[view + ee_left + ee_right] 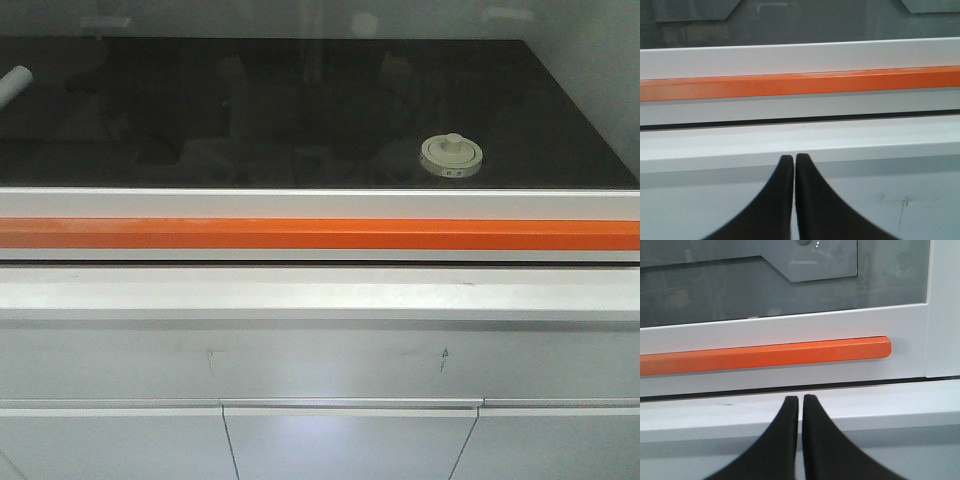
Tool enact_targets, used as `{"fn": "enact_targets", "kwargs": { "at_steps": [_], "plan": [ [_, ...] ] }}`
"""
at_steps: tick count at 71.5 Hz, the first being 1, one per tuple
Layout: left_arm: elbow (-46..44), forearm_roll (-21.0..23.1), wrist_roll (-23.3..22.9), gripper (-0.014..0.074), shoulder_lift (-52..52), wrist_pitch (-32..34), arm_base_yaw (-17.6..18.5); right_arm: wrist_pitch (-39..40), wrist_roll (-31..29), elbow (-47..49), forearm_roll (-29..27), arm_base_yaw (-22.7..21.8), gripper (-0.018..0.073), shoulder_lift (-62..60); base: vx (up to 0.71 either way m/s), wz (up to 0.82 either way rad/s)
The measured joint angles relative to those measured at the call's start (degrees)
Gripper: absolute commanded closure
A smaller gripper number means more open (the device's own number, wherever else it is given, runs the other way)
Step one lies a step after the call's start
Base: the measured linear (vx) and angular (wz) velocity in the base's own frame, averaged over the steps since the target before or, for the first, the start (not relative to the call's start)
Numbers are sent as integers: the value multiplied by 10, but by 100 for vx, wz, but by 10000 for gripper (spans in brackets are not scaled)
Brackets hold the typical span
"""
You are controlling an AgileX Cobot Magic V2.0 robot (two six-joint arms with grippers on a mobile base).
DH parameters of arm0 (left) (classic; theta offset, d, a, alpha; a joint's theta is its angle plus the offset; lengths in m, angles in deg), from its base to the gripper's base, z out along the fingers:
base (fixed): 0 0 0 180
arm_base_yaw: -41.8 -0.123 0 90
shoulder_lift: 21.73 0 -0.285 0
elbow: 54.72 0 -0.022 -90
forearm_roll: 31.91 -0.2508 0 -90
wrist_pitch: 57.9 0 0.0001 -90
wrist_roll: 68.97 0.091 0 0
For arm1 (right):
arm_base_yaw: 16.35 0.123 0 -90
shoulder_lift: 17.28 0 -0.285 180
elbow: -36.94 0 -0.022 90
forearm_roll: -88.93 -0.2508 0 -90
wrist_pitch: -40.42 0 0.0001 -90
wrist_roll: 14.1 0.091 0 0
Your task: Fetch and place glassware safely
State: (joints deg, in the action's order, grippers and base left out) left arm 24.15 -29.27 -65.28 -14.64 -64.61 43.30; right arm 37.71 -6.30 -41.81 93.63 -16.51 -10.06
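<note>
A low, round cream-white disc with a knob on top stands on the dark work surface behind a glass sash, right of centre in the front view. Neither arm shows in that view. My left gripper (794, 159) is shut with nothing in it, its black fingers pointing at the white sill below the orange handle bar (800, 84). My right gripper (801, 399) is likewise shut and empty, facing the right end of the orange bar (790, 353). The disc is out of view in both wrist views.
A white cylindrical tube (14, 82) lies at the far left of the dark surface. The white sash frame (320, 203) with the orange bar (320, 234) runs across the front. White cabinet doors (350, 440) sit below the sill.
</note>
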Motion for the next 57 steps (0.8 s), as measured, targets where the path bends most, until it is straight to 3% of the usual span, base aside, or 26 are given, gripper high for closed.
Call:
{"fn": "enact_targets", "kwargs": {
  "at_steps": [57],
  "plan": [
    [0,13,-5,603,0,2,0,22,-9,0,0,0,563,0,0,0]
  ]
}}
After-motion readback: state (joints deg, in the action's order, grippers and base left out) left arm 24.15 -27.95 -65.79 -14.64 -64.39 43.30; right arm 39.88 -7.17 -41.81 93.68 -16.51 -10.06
